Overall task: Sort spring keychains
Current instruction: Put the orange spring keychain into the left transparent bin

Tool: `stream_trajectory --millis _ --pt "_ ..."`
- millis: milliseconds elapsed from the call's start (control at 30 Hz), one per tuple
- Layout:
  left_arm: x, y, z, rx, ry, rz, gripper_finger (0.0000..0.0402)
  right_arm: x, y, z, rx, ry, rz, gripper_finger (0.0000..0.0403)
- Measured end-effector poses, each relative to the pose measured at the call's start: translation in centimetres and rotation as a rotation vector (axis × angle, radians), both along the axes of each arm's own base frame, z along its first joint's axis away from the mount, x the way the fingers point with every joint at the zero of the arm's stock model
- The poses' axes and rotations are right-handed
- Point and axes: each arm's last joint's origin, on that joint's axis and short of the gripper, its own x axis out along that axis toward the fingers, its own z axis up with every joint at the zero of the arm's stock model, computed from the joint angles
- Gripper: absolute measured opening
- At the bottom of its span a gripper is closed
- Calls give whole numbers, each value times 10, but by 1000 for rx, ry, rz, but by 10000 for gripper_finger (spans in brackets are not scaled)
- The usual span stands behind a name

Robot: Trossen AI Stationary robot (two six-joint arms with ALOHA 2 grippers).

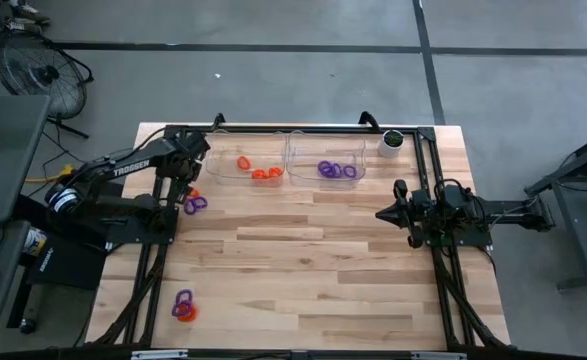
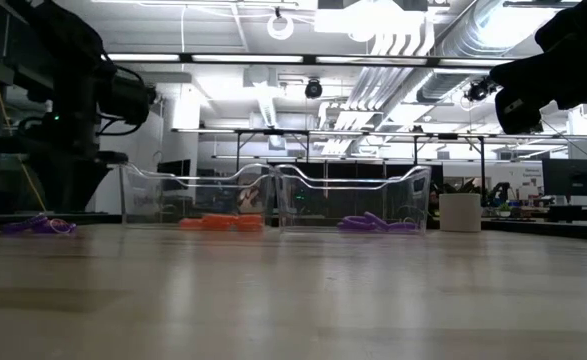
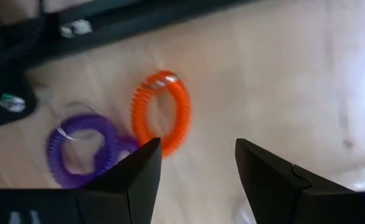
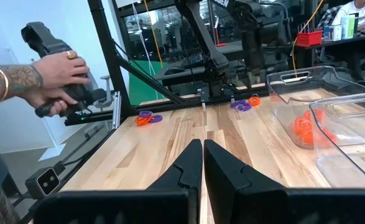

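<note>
Orange keychain and two purple keychains lie just under my left gripper, jaws wide, empty. Three more sit well off on the table. Right gripper closed, empty.

My left gripper hangs over the wooden table with its two dark fingers standing wide apart and nothing between them. Just beyond the fingertips lies an orange spring keychain, flat on the wood, and one finger covers a little of its near edge. Beside it lie two purple spring keychains, touching the orange one or nearly so. Behind them runs a black frame bar.
</note>
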Motion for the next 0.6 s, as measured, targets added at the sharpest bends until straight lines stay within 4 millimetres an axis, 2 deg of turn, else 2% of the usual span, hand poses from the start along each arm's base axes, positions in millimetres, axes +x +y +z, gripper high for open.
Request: stream_trajectory --millis 367,600 --pt "0 0 -18 -68 61 42 202 0 0 0 0 0 0 12" --pt "3 4 -22 -51 59 61 202 0 0 0 0 0 0 12"
